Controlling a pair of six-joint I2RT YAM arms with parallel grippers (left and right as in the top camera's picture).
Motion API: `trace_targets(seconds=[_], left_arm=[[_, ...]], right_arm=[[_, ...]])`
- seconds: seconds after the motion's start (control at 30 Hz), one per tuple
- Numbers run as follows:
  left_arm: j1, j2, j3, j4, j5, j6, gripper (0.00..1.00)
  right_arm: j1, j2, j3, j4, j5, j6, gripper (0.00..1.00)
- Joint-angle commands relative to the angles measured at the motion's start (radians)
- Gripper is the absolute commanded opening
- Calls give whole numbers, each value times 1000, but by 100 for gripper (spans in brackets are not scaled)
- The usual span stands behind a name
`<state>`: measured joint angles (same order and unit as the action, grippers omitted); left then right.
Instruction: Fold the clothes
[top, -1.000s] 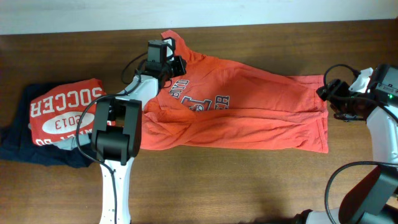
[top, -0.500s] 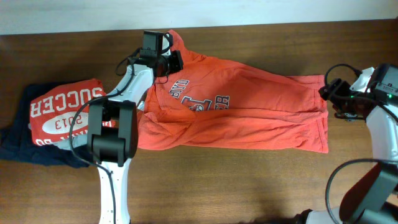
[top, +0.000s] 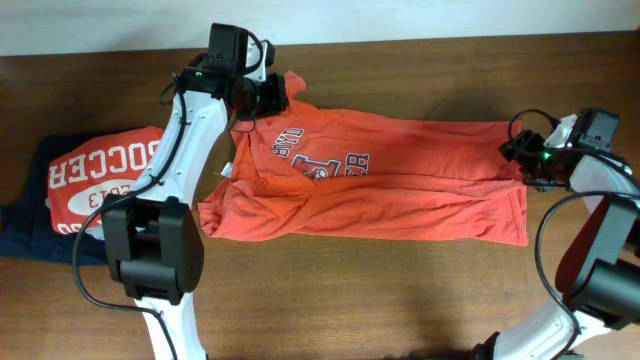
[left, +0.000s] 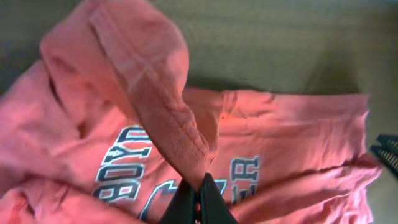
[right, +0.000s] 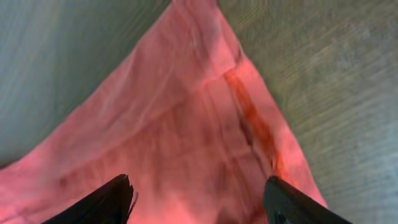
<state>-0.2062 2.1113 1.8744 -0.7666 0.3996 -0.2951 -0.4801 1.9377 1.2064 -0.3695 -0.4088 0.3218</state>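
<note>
Hemmed fold of orange-red T-shirt (left: 280, 137) tight inside left pincer (left: 199, 202).

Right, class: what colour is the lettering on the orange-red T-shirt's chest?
Dark navy lettering on the orange-red T-shirt; it shows best in the left wrist view.

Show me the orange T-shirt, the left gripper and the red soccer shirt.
orange T-shirt (top: 420, 165), overhead view, mid body.
left gripper (left: 199, 198), left wrist view, between fingertips.
red soccer shirt (top: 100, 180), overhead view, printed front.
</note>
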Motion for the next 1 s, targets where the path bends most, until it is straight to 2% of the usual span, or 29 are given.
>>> trace_targets(seconds=[0.0, 0.07, 0.1, 0.13, 0.33, 0.57, 0.8, 0.9, 0.93, 0.97], left_arm=[[2, -16, 13, -17, -23, 56, 1], [2, -16, 13, -23, -23, 59, 1], [2, -16, 13, -23, -23, 59, 1], [2, -16, 13, -23, -23, 59, 1], [2, -16, 13, -26, -30, 66, 1], [2, -16, 13, -23, -41, 66, 1], [2, -16, 13, -24, -50, 66, 1], [2, -16, 13, -27, -50, 66, 1], [2, -16, 13, -28, -50, 66, 1], [2, -16, 13, -28, -50, 66, 1]], right_arm=[[12, 45, 9, 43, -2, 47, 72], [17, 55, 9, 69, -2, 58, 72], [21, 59, 9, 89, -2, 58, 63], [23, 61, 9, 110, -2, 58, 62], [23, 63, 9, 252, -36, 60, 62], [26, 89, 9, 239, -32, 88, 62], [50, 203, 9, 265, -24, 153, 61], [48, 227, 9, 308, -21, 195, 53], [48, 228, 10, 327, -21, 196, 46], [48, 228, 10, 331, -22, 197, 43]])
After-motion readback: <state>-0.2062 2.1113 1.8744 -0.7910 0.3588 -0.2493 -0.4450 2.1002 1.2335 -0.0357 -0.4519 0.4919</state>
